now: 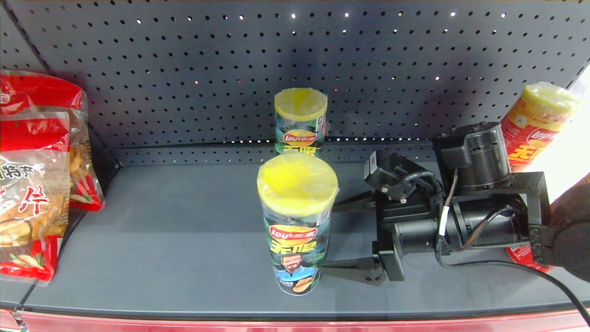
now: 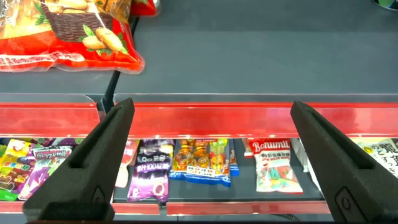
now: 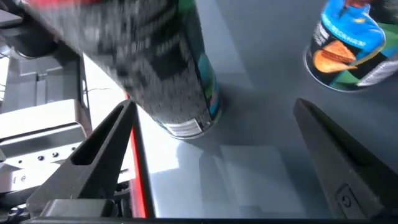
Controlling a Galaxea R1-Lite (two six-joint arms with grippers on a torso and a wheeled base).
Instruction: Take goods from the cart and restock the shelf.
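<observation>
Two dark green chip cans with yellow lids stand upright on the grey shelf (image 1: 184,221). The front can (image 1: 295,226) is near the shelf's front edge and the back can (image 1: 300,121) stands against the pegboard. My right gripper (image 1: 333,235) is open at the front can's right side, its fingertips reaching the can's flank, one on the far side and one on the near side. In the right wrist view the front can (image 3: 180,81) is just ahead of the open right gripper (image 3: 217,168), and the back can (image 3: 345,50) stands farther off. My left gripper (image 2: 211,162) is open and holds nothing.
A red chip can (image 1: 537,124) leans at the shelf's right end behind my right arm. Red snack bags (image 1: 32,184) fill the shelf's left end. A red rail (image 2: 205,118) edges the shelf front, with packets (image 2: 199,162) on the shelf below.
</observation>
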